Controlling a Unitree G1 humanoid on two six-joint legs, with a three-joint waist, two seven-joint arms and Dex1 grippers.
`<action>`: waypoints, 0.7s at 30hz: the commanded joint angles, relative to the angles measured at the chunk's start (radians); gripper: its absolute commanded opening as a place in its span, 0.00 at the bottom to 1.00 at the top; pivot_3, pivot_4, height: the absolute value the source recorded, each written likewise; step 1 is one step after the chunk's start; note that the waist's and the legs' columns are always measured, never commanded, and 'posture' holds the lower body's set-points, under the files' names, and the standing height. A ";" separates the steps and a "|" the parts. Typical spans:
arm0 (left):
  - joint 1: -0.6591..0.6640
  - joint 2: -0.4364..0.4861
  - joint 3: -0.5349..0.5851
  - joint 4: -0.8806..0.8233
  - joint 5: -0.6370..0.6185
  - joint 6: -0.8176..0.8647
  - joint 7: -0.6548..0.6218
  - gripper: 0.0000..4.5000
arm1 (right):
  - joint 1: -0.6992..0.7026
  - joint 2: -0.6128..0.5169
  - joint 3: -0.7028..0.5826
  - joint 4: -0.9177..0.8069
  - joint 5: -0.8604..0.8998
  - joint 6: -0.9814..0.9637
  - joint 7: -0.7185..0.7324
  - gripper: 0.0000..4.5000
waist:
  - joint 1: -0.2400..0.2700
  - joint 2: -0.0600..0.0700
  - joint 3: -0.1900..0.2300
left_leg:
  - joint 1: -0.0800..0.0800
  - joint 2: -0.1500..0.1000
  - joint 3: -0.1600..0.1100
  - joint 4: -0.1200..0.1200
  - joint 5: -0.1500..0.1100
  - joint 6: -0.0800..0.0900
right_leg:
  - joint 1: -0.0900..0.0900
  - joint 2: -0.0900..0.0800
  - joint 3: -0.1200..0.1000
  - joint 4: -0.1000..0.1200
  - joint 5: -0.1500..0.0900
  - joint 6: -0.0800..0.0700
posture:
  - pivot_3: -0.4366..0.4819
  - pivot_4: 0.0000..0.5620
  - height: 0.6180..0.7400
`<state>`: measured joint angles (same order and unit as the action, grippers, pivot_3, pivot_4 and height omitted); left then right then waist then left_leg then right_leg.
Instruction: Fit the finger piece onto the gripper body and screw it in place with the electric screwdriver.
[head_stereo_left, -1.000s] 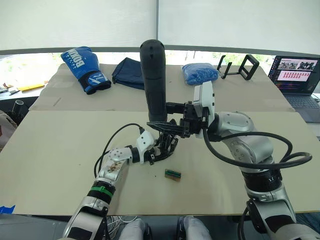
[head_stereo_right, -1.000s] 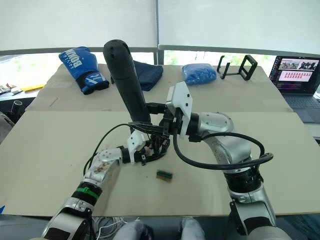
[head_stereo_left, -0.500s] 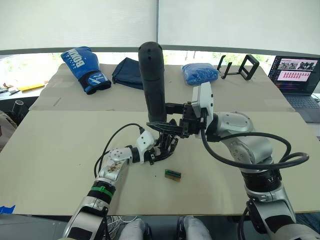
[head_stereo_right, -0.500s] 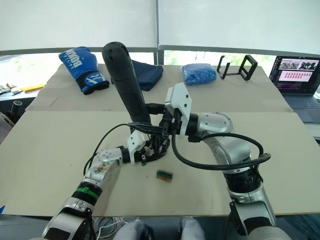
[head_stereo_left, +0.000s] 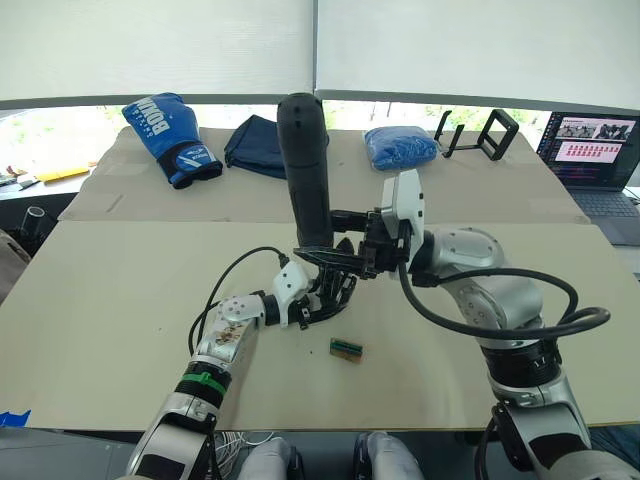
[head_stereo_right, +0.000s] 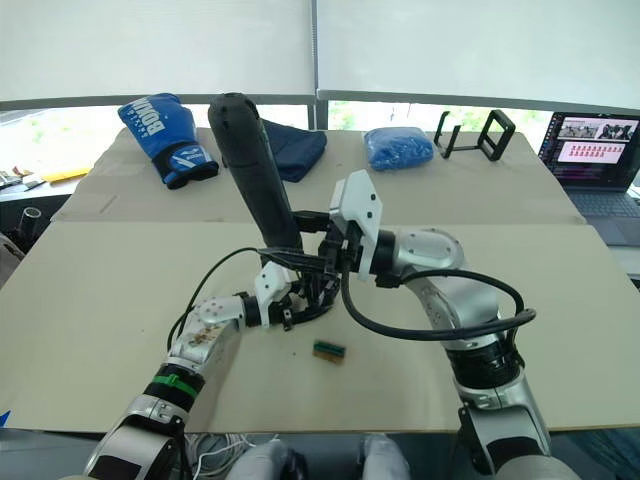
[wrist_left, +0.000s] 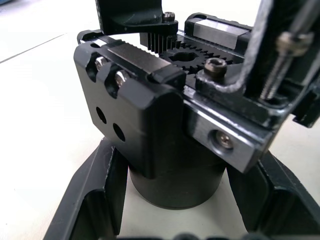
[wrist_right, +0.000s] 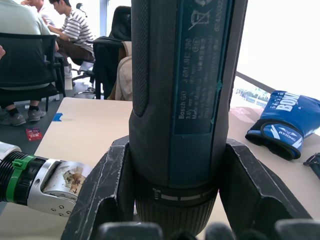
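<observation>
Beige table: right gripper (head_stereo_left: 335, 255) pinches the stiff, top-heavy screwdriver (head_stereo_left: 305, 170) near its bit end; beneath it, left gripper (head_stereo_left: 322, 298) clamps the rigid gripper body (wrist_left: 170, 120) by its drum.

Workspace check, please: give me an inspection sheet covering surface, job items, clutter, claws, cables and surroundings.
Surface: beige table.
Job's things: electric screwdriver upright, tip down over the gripper body, which stands on the table; finger piece cannot be told apart.
Clutter: small green-and-brown block lying near the body; blue boxing glove, dark cloth, blue bag and black stand on the far side.
Claws: right claw shut on the electric screwdriver; left claw shut on the gripper body's round base.
Cables: black cable looping at the right arm; thinner one at the left wrist.
Surroundings: laptop at right; seated people.
</observation>
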<state>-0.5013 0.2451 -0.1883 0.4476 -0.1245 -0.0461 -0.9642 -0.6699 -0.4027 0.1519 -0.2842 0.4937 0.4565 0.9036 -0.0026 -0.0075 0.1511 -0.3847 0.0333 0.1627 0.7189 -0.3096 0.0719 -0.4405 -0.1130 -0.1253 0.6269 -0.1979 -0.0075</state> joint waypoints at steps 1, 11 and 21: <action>0.016 -0.003 -0.019 0.012 0.007 0.018 -0.010 0.51 | -0.016 0.004 -0.012 -0.042 0.020 0.005 -0.005 0.43 | 0.000 0.000 0.000 | 0.000 0.000 0.000 0.000 0.000 0.000 | 0.000 0.000 0.000 0.000 0.000 0.000 | 0.48 0.27 1.00; 0.019 -0.004 -0.020 0.010 0.007 0.020 -0.009 0.51 | -0.018 0.003 -0.007 -0.043 0.016 0.013 -0.001 0.43 | 0.000 0.000 0.000 | 0.000 0.000 0.000 0.000 0.000 0.000 | 0.000 0.000 0.000 0.000 0.000 0.000 | 0.48 0.27 1.00; 0.021 -0.003 -0.020 0.008 0.007 0.021 -0.008 0.51 | -0.022 0.002 -0.003 -0.050 0.028 0.036 0.010 0.43 | 0.000 0.000 0.000 | 0.000 0.000 0.000 0.000 0.000 0.000 | 0.000 0.000 0.000 0.000 0.000 0.000 | 0.48 0.27 1.00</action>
<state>-0.5006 0.2446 -0.1885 0.4476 -0.1243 -0.0459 -0.9635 -0.6703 -0.4008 0.1523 -0.2991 0.4967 0.4882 0.9113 -0.0024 -0.0075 0.1511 -0.3846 0.0334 0.1626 0.7189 -0.3096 0.0719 -0.4404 -0.1132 -0.1252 0.6268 -0.1980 -0.0075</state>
